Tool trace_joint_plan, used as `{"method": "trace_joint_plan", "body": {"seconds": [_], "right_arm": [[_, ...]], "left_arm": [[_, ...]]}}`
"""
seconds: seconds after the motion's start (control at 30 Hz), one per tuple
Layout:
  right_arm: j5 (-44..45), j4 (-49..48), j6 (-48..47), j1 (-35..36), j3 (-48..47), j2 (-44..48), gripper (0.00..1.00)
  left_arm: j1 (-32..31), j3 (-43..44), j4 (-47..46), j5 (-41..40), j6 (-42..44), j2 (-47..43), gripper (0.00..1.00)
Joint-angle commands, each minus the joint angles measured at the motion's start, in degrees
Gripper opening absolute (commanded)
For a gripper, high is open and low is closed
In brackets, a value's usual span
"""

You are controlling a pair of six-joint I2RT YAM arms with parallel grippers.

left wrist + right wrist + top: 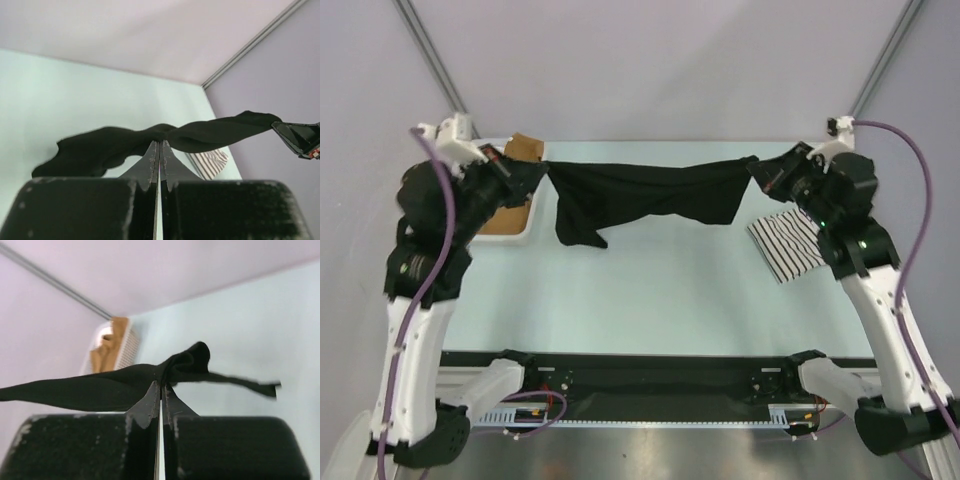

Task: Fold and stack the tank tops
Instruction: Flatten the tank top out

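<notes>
Your left pincer and right pincer each clamp one end of the black tank top, stretched between them, likely so it lies flat.

Right end effector pinches black tank top; white basket beyond.

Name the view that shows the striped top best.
Top external: the striped top lies on the table, partly behind the right arm. Left wrist shows only a corner past the black top. Right wrist shows none.
</notes>
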State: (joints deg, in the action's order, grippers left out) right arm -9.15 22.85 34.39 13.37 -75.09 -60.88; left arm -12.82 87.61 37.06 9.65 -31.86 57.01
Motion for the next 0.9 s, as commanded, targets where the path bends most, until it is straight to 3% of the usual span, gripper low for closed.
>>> {"method": "trace_joint_plan", "body": {"seconds": [0.0,0.17,0.4,0.63,0.73,0.8,0.83,0.87], "right_arm": [[-2.27,-1.14,-2.84,0.96,-2.87,9.34,0.00],[-4.12,-0.36,-2.66,1.31,-3.48,17.19,0.00],[-3.69,5.09,-1.43,1.31,-6.91,17.29,0.00],[-0.78,6.33,-0.12,1.31,-0.60,6.76,0.00],[-0.26,2.82,-0.20,1.23,5.47,1.30,0.00],[0.62,-0.60,-0.03,0.96,9.15,0.07,0.00],[1.14,-1.66,0.15,0.79,10.13,-0.29,0.00],[1.58,-3.32,0.24,0.35,10.92,-0.29,0.00]], "left_arm": [[0.43,3.09,1.00,0.46,3.38,-7.43,0.00],[0.43,6.85,4.86,0.37,3.91,-14.55,0.00],[0.43,9.25,9.09,-1.39,4.08,-12.90,0.00],[0.43,-9.01,-3.37,3.08,1.45,-6.67,0.00],[0.25,-19.82,-12.52,11.93,-0.31,-3.41,0.01],[-2.28,-27.30,-18.04,12.94,-1.28,-2.87,0.12],[-4.13,-29.32,-19.03,9.46,-1.37,-3.05,0.41],[-8.67,-32.56,-19.65,7.77,-1.54,-3.48,0.59]]}}
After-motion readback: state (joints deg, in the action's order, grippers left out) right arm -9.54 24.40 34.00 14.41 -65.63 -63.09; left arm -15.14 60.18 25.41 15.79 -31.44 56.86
